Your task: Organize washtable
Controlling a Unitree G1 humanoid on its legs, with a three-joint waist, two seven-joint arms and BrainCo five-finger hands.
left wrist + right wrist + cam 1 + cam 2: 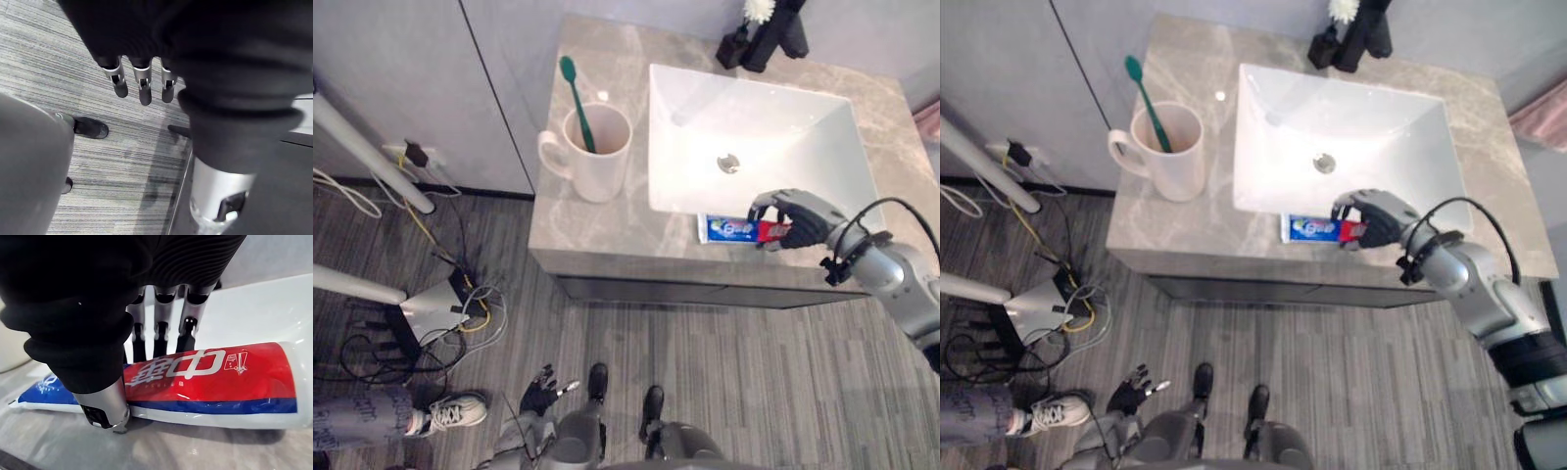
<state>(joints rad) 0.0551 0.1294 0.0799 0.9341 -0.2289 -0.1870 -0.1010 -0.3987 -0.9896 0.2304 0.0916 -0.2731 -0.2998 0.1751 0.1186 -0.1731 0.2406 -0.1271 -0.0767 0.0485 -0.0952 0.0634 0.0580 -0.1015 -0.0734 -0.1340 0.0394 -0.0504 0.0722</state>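
Observation:
A red, white and blue toothpaste tube (pixel 729 229) lies on the grey marble washtable (pixel 597 235), along the front rim of the white sink (pixel 754 117). My right hand (pixel 798 217) is on the tube's right end. In the right wrist view its fingers (pixel 159 338) curl behind the tube (pixel 205 377) and the thumb (pixel 105 406) presses its near side. A white mug (pixel 592 162) with a green toothbrush (pixel 576 98) in it stands left of the sink. My left hand (pixel 540 392) hangs low over the floor, fingers (pixel 142 83) relaxed and holding nothing.
Black bottles (pixel 764 39) and a white tuft (pixel 759 10) stand at the back of the washtable behind the sink. Cables and a power strip (pixel 431 304) lie on the floor to the left. A person's shoe (pixel 450 411) shows at the lower left.

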